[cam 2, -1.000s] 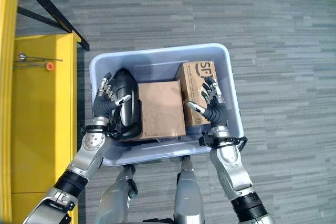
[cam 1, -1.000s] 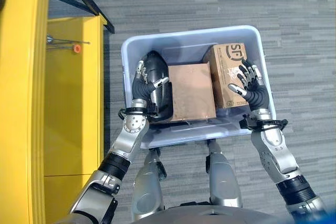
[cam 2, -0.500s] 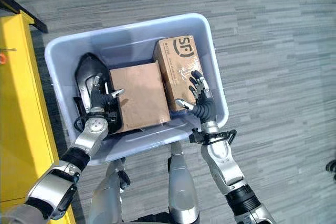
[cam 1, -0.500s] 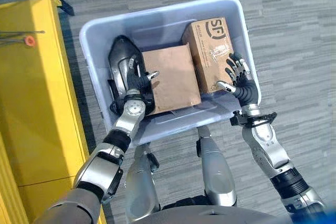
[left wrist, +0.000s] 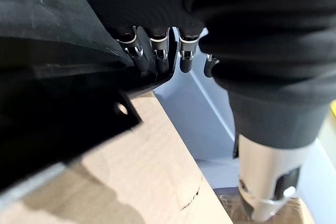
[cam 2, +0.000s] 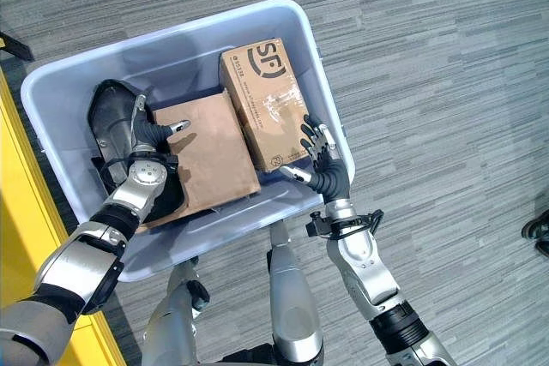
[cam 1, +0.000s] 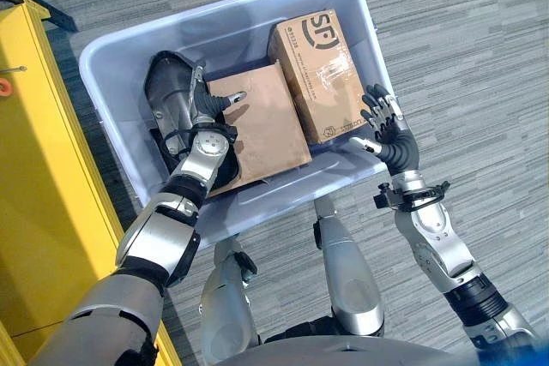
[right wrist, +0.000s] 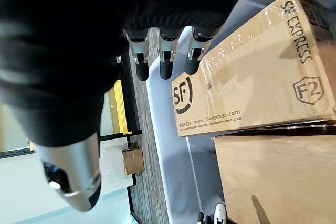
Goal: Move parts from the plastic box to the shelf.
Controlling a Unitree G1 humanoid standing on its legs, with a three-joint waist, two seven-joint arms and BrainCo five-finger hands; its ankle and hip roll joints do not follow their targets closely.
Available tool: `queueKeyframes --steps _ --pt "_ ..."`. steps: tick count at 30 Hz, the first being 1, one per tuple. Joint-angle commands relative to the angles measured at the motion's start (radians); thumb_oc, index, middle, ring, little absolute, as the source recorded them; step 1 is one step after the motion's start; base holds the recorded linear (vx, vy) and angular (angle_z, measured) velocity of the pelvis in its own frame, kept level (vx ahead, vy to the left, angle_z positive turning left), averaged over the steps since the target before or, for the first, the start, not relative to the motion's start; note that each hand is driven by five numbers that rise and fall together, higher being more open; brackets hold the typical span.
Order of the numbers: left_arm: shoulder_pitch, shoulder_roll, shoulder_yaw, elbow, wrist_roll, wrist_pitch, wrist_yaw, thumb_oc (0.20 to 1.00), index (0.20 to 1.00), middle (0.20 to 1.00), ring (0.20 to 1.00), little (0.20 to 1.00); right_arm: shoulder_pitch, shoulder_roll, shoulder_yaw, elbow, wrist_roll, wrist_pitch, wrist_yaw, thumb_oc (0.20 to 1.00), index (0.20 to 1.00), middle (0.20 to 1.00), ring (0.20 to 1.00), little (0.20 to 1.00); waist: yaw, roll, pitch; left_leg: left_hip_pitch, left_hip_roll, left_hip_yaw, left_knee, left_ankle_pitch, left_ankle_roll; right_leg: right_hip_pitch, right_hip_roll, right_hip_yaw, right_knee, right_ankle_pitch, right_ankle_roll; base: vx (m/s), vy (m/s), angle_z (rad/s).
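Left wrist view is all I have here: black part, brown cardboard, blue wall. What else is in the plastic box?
Observer: Three things sit in the plastic box: a black part on the robot's left, a plain cardboard box in the middle, and a printed cardboard box on the right.
Operator: Where is the right hand?
Observer: The right hand is at the box's right rim, beside the printed box's near end, with its fingers spread and nothing held.
Operator: And the left hand, from above?
Observer: The left hand lies between the black part and the plain box, its fingers against the black part and its thumb over the plain box's top.
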Motion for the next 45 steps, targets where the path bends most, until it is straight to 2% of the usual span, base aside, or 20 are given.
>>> queueKeyframes --steps 1,6,18,24,29,30,32,33,34,36,37,42,45 --pt "0.0 0.005 -0.038 0.039 0.081 0.015 -0.042 1.0 1.0 1.0 1.0 1.0 -0.011 -0.028 -0.04 -0.056 0.019 -0.067 0.018 1.0 1.0 1.0 1.0 1.0 -0.005 -0.025 -0.016 0.035 0.085 -0.027 0.064 -0.013 -0.074 -0.022 -0.056 -0.026 0.092 0.005 0.048 0.03 0.018 -0.05" --pt "0.073 -0.054 -0.082 -0.035 0.097 0.008 -0.09 1.0 1.0 1.0 1.0 1.0 -0.004 -0.032 -0.056 -0.058 0.019 -0.061 0.024 1.0 1.0 1.0 1.0 1.0 0.002 0.003 -0.017 0.039 0.075 -0.025 0.065 -0.022 -0.071 -0.02 -0.058 -0.023 0.096 -0.003 0.044 0.03 0.01 -0.04" --pt "0.17 -0.108 -0.195 -0.15 0.212 0.002 -0.166 1.0 1.0 1.0 1.0 1.0 0.013 -0.041 -0.08 -0.067 0.018 -0.054 0.037 1.0 1.0 1.0 1.0 1.0 0.02 0.035 -0.021 0.052 0.062 -0.028 0.047 -0.027 -0.066 -0.007 -0.063 -0.03 0.09 -0.015 0.044 0.01 0.0 0.0" --pt "0.212 -0.104 -0.255 -0.232 0.278 -0.014 -0.204 1.0 1.0 1.0 1.0 1.0 0.038 -0.054 -0.102 -0.079 0.017 -0.056 0.046 1.0 1.0 1.0 1.0 1.0 0.029 0.051 -0.024 0.065 0.054 -0.03 0.037 -0.032 -0.062 0.005 -0.069 -0.035 0.083 -0.02 0.048 0.01 -0.001 0.0" --pt "0.234 -0.06 -0.287 -0.331 0.322 -0.042 -0.225 1.0 1.0 1.0 1.0 1.0 0.058 -0.067 -0.122 -0.089 0.022 -0.063 0.051 1.0 1.0 1.0 1.0 1.0 0.036 0.069 -0.032 0.074 0.046 -0.03 0.032 -0.036 -0.06 0.011 -0.075 -0.037 0.079 -0.022 0.052 -0.01 -0.004 0.01" --pt "0.238 -0.044 -0.286 -0.358 0.326 -0.05 -0.226 1.0 1.0 1.0 1.0 1.0 0.065 -0.069 -0.129 -0.093 0.024 -0.068 0.048 1.0 1.0 1.0 1.0 1.0 0.037 0.069 -0.028 0.064 0.047 -0.021 0.036 -0.017 -0.052 0.002 -0.075 -0.035 0.081 -0.005 0.045 -0.07 -0.018 0.03" --pt "0.265 -0.007 -0.274 -0.469 0.295 -0.07 -0.235 1.0 1.0 1.0 1.0 1.0 0.082 -0.077 -0.148 -0.104 0.024 -0.075 0.047 1.0 1.0 1.0 1.0 1.0 0.043 0.085 -0.032 0.068 0.043 -0.025 0.037 -0.019 -0.052 0.008 -0.081 -0.039 0.081 -0.007 0.047 -0.03 -0.002 0.05" --pt "0.31 0.046 -0.235 -0.614 0.233 -0.104 -0.241 1.0 1.0 1.0 1.0 1.0 0.108 -0.088 -0.174 -0.125 0.028 -0.08 0.055 1.0 1.0 1.0 1.0 1.0 0.05 0.103 -0.039 0.07 0.037 -0.032 0.034 -0.021 -0.051 0.015 -0.088 -0.043 0.079 -0.009 0.047 0.0 0.011 0.06" --pt "0.31 0.046 -0.235 -0.614 0.233 -0.104 -0.241 1.0 1.0 1.0 1.0 1.0 0.109 -0.088 -0.174 -0.125 0.028 -0.08 0.055 1.0 1.0 1.0 1.0 1.0 0.05 0.103 -0.039 0.07 0.037 -0.032 0.034 -0.021 -0.051 0.015 -0.088 -0.043 0.079 -0.009 0.047 0.0 0.01 0.04" --pt "0.342 0.087 -0.201 -0.723 0.209 -0.124 -0.239 1.0 1.0 1.0 1.0 1.0 0.127 -0.094 -0.193 -0.137 0.028 -0.085 0.056 1.0 1.0 1.0 1.0 1.0 0.057 0.114 -0.045 0.071 0.034 -0.036 0.033 -0.022 -0.05 0.021 -0.091 -0.048 0.077 -0.011 0.048 0.01 0.006 0.1" --pt "0.375 0.138 -0.15 -0.864 0.199 -0.153 -0.228 1.0 1.0 1.0 1.0 1.0 0.148 -0.099 -0.216 -0.146 0.029 -0.094 0.054 1.0 1.0 1.0 1.0 1.0 0.069 0.13 -0.056 0.075 0.03 -0.042 0.033 -0.027 -0.049 0.029 -0.097 -0.05 0.075 -0.015 0.049 0.02 0.013 0.12" --pt "0.449 0.182 -0.047 -1.042 0.157 -0.196 -0.202 1.0 1.0 1.0 1.0 1.0 0.171 -0.093 -0.231 -0.151 0.034 -0.103 0.052 1.0 1.0 1.0 1.0 1.0 0.084 0.143 -0.068 0.078 0.026 -0.051 0.036 -0.032 -0.048 0.046 -0.107 -0.06 0.07 -0.018 0.049 0.0 -0.003 0.07" --pt "0.482 0.191 -0.014 -1.085 0.173 -0.2 -0.179 1.0 1.0 1.0 1.0 1.0 0.177 -0.093 -0.233 -0.15 0.032 -0.105 0.047 1.0 1.0 1.0 1.0 1.0 0.089 0.146 -0.071 0.079 0.023 -0.055 0.037 -0.034 -0.047 0.053 -0.109 -0.065 0.066 -0.019 0.049 -0.01 -0.008 0.09"
